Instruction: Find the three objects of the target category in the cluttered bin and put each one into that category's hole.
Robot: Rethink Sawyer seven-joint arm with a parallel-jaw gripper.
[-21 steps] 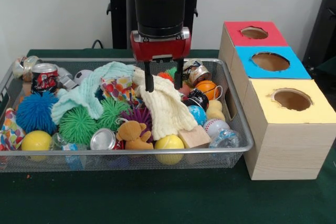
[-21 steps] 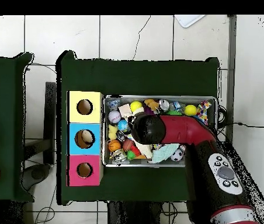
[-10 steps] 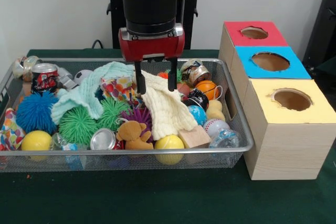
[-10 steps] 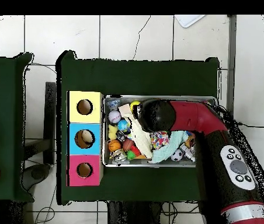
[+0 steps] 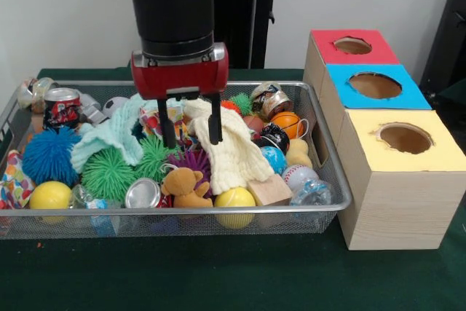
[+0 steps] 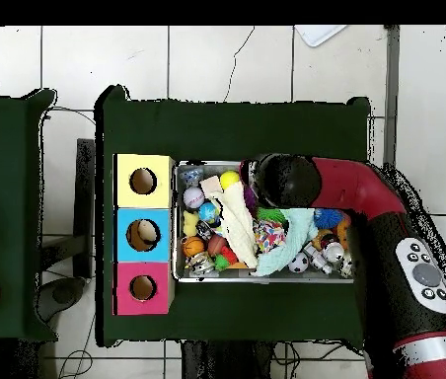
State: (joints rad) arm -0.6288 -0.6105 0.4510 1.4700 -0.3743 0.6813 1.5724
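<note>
**Search under way, claw empty above the clutter**

The claw point(image 5: 189, 127) hangs over the middle of the wire-mesh bin point(image 5: 331, 180), its two dark fingers spread apart with nothing between them, tips just above the purple spiky ball point(image 5: 191, 159) and beside the cream cloth point(image 5: 231, 149). By the look of things, no pick is in hand yet. The task sentence does not say which category is wanted, so I cannot tell which three objects count; whatever they are, they presumably lie in the heap. In the overhead view something pale shows inside the blue box's hole point(image 6: 143, 235), but whether that is a sorted item I cannot say. The red hole point(image 5: 353, 45) and the yellow hole point(image 5: 405, 138) look dark and bare from the front.

Materials vary widely. The bin is thin silvery mesh with a rounded rim, sitting on a dark green counter point(image 5: 233, 274). Soft goods: the waffle-knit cream cloth draped over its neighbours, a mint-green cloth point(image 5: 116, 130) of similar weave, a small brown plush bear point(image 5: 184, 187). Rubbery, bristly balls come in blue point(image 5: 49, 156) and green point(image 5: 108, 174). Smooth hard spheres include a yellow ball point(image 5: 50, 196), another yellow one point(image 5: 234, 198) at the front rim, a baseball point(image 5: 300, 176) and a small basketball point(image 5: 290, 124). Crushed metal cans point(image 5: 143, 193) glint, and a plain wooden block point(image 5: 271, 190) lies angular among them. The three boxes are pale wood with painted tops and rough-cut round holes.
</note>
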